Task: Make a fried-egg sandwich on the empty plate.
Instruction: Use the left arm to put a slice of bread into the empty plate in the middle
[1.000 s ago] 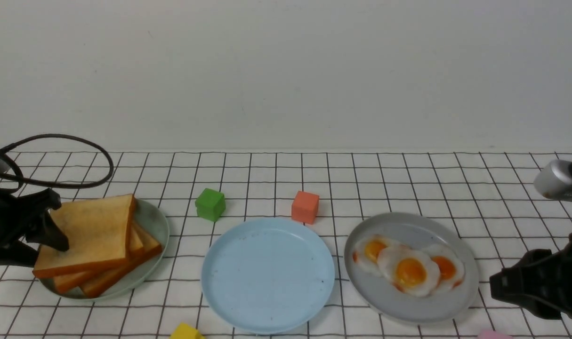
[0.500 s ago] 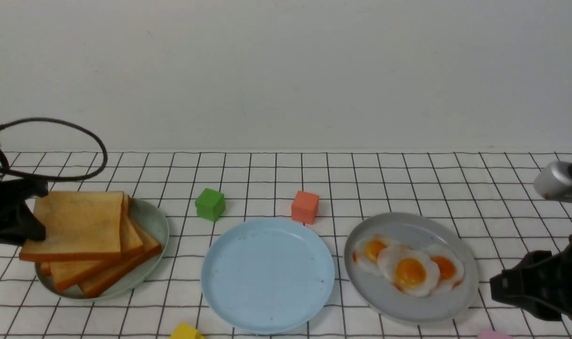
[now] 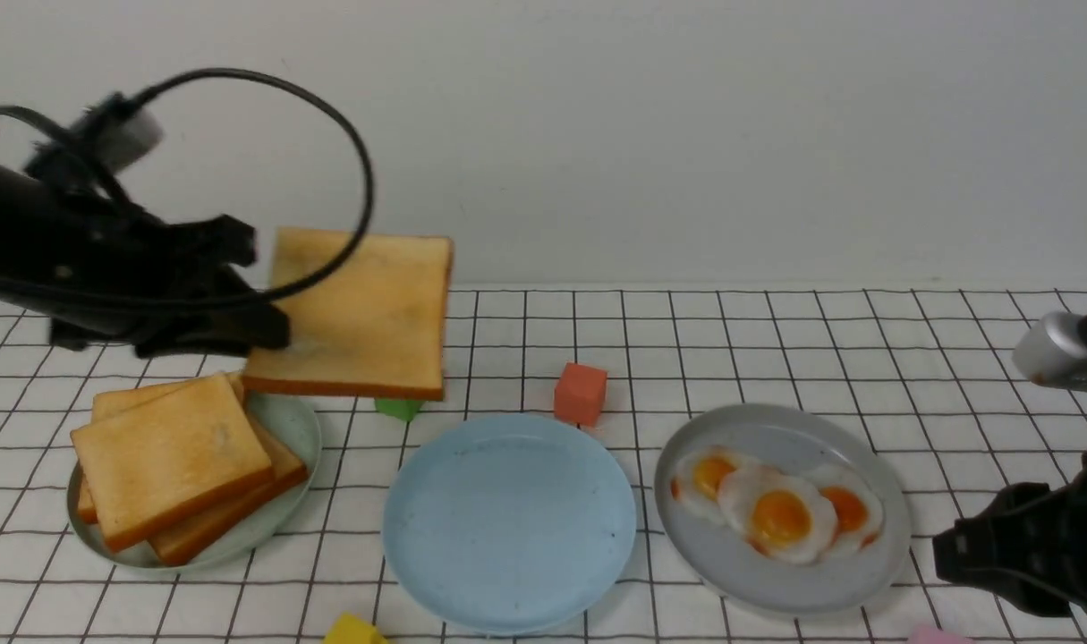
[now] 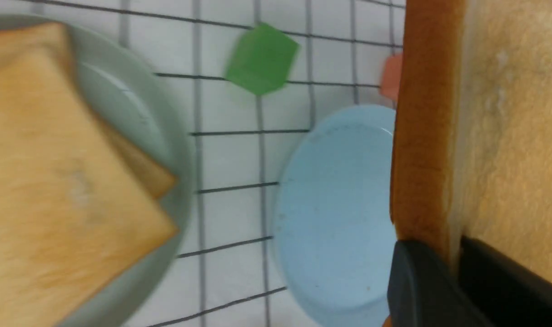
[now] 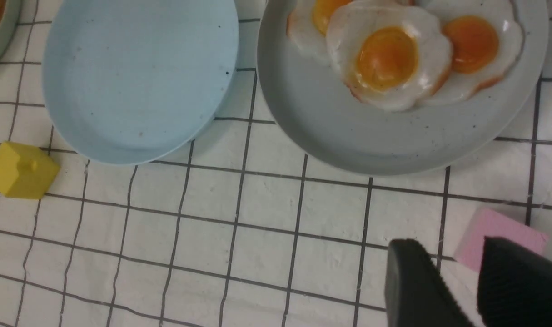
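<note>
My left gripper [image 3: 270, 333] is shut on the edge of a golden-brown toast slice [image 3: 357, 313], which hangs tilted in the air behind the empty plate [image 3: 507, 528]. In the left wrist view the black fingers [image 4: 416, 281] clamp the slice [image 4: 489, 113] above the light-blue plate [image 4: 339, 204]. More toast slices [image 3: 172, 461] lie stacked on the pale green plate [image 3: 300, 429]. Three fried eggs [image 3: 776, 514] lie on the grey plate [image 3: 776, 595]. My right gripper [image 3: 946, 546] hovers low at the right, open and holding nothing [image 5: 457, 259]. No fried-egg sandwich is in view.
A red-orange cube [image 3: 581, 392] sits behind the blue plate. A green cube [image 3: 398, 409] is mostly hidden behind the lifted toast. A yellow block [image 3: 351, 631] lies at the front edge. A pink block [image 5: 498, 231] lies by my right fingers.
My left gripper shut on the top toast slice, then lifted it up and to the right, off the stack. The right arm has not moved.
</note>
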Robot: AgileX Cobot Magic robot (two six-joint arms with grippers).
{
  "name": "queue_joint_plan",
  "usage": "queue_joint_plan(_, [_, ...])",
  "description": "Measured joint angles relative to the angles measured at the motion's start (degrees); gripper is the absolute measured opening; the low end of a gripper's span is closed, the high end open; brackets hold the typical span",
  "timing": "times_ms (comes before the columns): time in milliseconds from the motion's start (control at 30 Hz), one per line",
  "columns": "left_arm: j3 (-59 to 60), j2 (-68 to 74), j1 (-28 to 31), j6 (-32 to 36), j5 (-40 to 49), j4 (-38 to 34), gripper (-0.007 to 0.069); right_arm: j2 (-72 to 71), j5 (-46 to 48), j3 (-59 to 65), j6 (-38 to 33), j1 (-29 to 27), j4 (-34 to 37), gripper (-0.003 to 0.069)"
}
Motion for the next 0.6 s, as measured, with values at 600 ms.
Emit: queue_joint_plan(600, [0.87, 19.52, -16.57, -2.49, -13.58, -1.72, 0.0088, 0.00, 0.65, 0.00, 0.00, 0.00, -0.43, 0.0241])
